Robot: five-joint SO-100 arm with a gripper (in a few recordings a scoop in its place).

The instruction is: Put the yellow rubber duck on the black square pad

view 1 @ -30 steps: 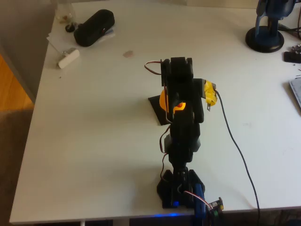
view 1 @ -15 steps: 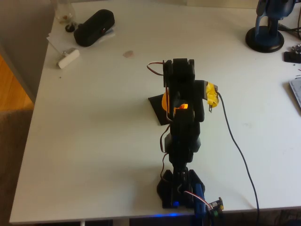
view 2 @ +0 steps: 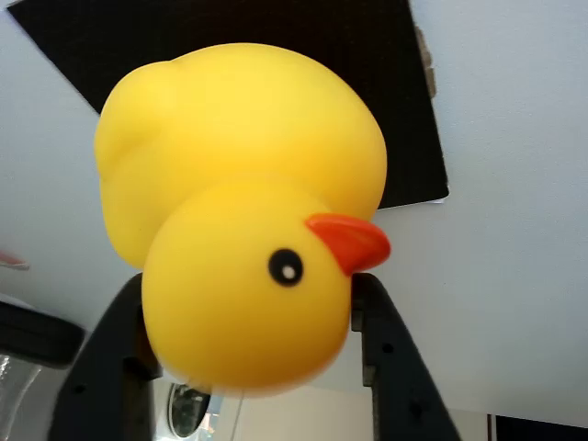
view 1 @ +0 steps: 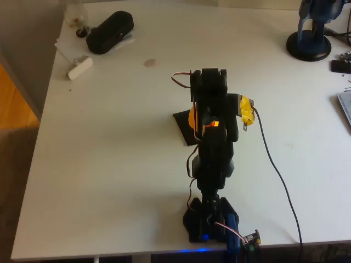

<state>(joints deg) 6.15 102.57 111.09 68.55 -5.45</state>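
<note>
The yellow rubber duck [view 2: 243, 230] looms large in the wrist view, beak pointing right, its head between my two black fingers [view 2: 115, 358]. My gripper [view 2: 250, 308] is opening. Behind the duck lies the black square pad [view 2: 386, 110] on the white table; whether the duck touches it I cannot tell. From overhead, the black arm [view 1: 211, 137] reaches over the pad [view 1: 182, 123], and slivers of the duck [view 1: 191, 117] peek out from under the wrist.
A black oblong pouch [view 1: 109, 32] and a small white block [view 1: 80, 67] lie at the far left corner. A blue stand [view 1: 310, 41] sits at the far right. A black cable [view 1: 274, 159] runs along the arm's right side.
The arm with the duck shifted very slightly down and to the right in the overhead view a second ago. It has held still for the last half second.
</note>
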